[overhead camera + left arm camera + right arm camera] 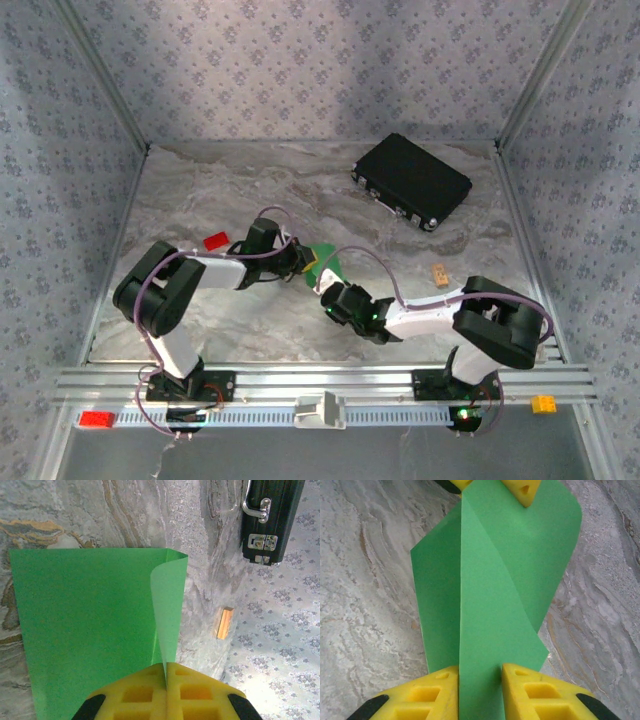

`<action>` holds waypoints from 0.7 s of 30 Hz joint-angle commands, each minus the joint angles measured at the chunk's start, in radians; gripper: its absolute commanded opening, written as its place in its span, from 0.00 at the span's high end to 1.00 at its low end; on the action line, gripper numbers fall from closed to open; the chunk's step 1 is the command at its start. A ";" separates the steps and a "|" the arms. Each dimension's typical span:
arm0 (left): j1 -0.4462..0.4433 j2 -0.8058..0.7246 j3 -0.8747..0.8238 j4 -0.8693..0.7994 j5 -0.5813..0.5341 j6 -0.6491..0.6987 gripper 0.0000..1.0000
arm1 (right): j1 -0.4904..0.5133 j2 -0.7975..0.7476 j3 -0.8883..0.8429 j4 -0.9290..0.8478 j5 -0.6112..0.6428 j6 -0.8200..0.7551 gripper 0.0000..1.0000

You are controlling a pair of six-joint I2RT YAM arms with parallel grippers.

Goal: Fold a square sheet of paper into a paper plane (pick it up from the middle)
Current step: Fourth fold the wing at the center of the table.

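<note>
Square sheet of paper [325,262] sits near and left of the black case [412,182], toward the arm bases, well apart from it and gripped by the left gripper only. Left of the case, farthest off, lies a small red block [215,241]. Next comes the left gripper [165,672], its yellow pads pressed together on one raised, curling edge of the sheet. The right gripper [479,672], nearer the case, has its pads apart with a band of green paper between them. One flap stands up and one long fold line shows. No pointed dart has formed, so most folds appear to remain. A small wooden block [440,275] lies just below the case. The table [200,190] is grey marbled, enclosed by patterned walls on aluminium rails.
</note>
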 commanded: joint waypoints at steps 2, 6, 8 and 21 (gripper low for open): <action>-0.004 -0.025 0.025 -0.014 -0.006 0.021 1.00 | -0.005 0.013 0.018 -0.009 0.038 0.024 0.72; -0.004 -0.027 0.027 -0.011 -0.005 0.021 1.00 | -0.002 0.015 0.022 -0.020 0.069 0.017 0.69; -0.004 -0.030 0.027 -0.016 -0.006 0.022 1.00 | -0.002 0.013 0.018 -0.016 0.076 0.020 0.69; -0.005 -0.033 0.031 -0.031 -0.006 0.031 1.00 | -0.011 -0.005 0.001 0.003 0.053 0.029 0.84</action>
